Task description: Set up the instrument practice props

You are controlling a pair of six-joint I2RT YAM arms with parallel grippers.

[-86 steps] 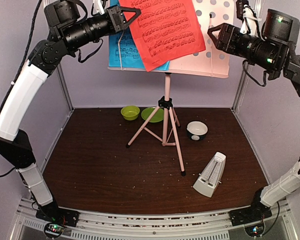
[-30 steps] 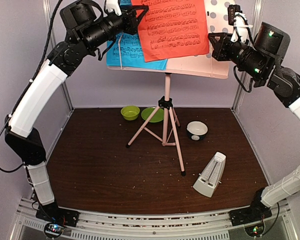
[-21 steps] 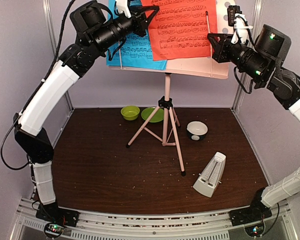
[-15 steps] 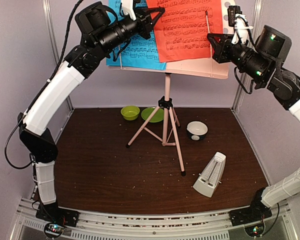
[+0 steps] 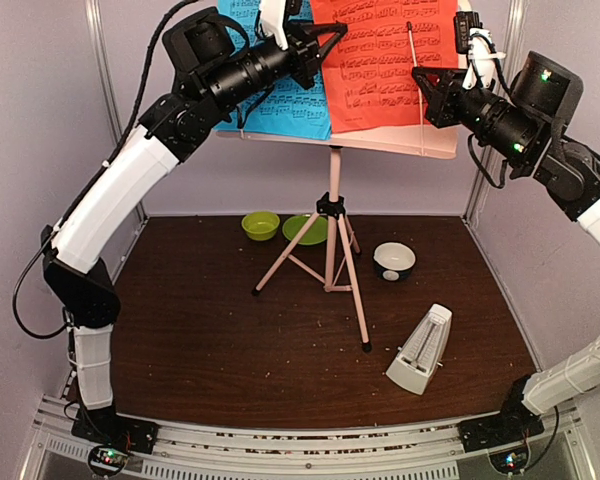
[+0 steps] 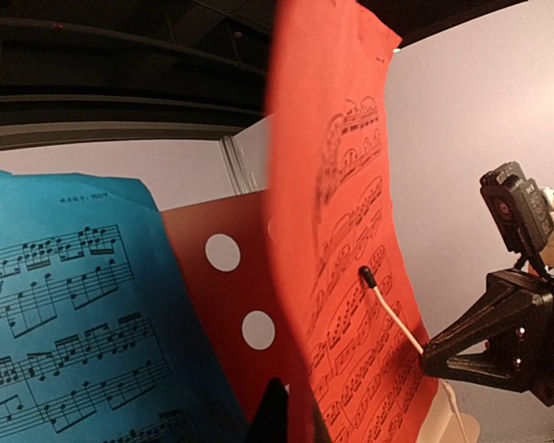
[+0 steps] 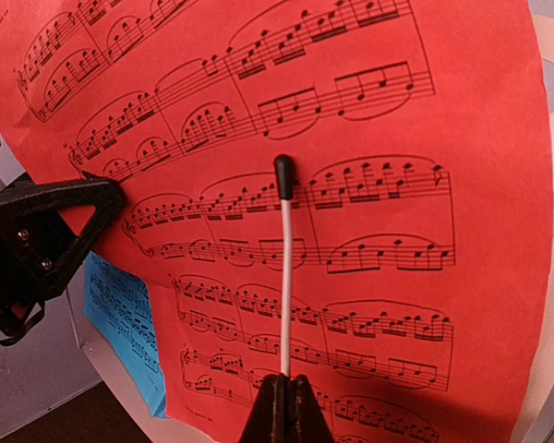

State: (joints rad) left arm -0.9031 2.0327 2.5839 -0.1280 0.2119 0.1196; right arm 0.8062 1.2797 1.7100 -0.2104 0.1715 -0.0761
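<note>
On stand (image 5: 333,185) | left tool (image 5: 332,33) pinches red sheet (image 5: 380,70) | right tool (image 7: 286,388) apparently pinches retainer wire (image 7: 283,277) | heading (image 6: 83,198) illegible

My table (image 5: 180,330): dark brown wood-look top, scattered pale crumbs (image 5: 310,350). Pale lavender-grey walls (image 5: 20,120) left, right, far. Silver frame posts (image 5: 475,200) at far corners. Perforated metal rail (image 5: 300,440) along near edge. Even, soft light.

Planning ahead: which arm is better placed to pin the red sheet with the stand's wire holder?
Right, likely: right gripper grips the wire holder over the red sheet; left gripper pinches its edge.
</note>
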